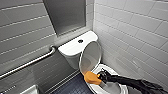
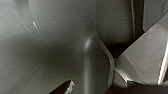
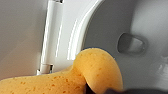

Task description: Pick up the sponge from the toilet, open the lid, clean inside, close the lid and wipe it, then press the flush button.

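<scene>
Right gripper (image 1: 100,76) clamped on the sponge (image 1: 92,78), lower centre of the head frame, arm coming in from the lower right. The sponge sits at the near-left edge of the bowl, just under the bottom edge of the lid (image 1: 90,56), which stands raised and leans back toward the tank. In the right wrist view the sponge (image 3: 95,72) bulges out of the grip, with the glossy inner bowl wall behind it and the dark outlet opening (image 3: 131,43) on the right of that frame. Step in hand looks like cleaning inside the toilet (image 1: 72,53); lid opening looks done, and the flush button (image 1: 80,41) on the tank top is well apart and not yet pressed. To do it well, I'd judge: keep the squeeze firm since the sponge is soft and only pinched at one end, press its broad face flat on the ceramic, sweep along the curve, and stay off the lid so it doesn't tip shut. Wet glaze is probably slippery. Room: white tiled walls (image 1: 130,30), metal grab bar (image 1: 30,62) at left, dark tiled floor (image 1: 72,87) at bottom, grey panel (image 1: 67,15) upper centre; a tight corner.
</scene>
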Motion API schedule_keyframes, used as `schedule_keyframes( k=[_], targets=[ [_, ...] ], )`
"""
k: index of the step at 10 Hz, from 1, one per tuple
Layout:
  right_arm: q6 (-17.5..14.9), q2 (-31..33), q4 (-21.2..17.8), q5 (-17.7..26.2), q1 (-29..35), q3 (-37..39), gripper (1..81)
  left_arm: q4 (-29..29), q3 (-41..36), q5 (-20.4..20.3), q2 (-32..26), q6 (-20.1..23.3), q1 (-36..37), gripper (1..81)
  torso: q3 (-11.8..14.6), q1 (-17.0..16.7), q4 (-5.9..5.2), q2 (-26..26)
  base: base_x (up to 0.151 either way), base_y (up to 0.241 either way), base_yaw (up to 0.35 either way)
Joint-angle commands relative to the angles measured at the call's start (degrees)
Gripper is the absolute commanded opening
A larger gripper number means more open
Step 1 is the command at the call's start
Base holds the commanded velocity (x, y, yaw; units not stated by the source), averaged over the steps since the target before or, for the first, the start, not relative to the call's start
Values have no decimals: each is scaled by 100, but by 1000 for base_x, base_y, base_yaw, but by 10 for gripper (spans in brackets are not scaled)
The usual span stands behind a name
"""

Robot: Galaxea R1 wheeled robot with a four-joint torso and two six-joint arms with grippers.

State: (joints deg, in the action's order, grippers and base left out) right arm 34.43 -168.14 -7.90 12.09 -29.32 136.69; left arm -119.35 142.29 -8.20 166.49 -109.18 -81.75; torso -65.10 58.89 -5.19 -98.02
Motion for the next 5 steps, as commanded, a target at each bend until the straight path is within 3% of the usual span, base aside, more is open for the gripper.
schedule_keyframes(
  k=[1,5],
  targets=[
    [47,-214,-115,338,246,-354,10,7,-34,109,-62,11,-39,811,0,0,0,0,0,0,0],
    [55,742,-63,364,-62,-1661,10,-1,-52,109,-63,11,-39,811,0,0,0,0,0,0,0]
  ],
)
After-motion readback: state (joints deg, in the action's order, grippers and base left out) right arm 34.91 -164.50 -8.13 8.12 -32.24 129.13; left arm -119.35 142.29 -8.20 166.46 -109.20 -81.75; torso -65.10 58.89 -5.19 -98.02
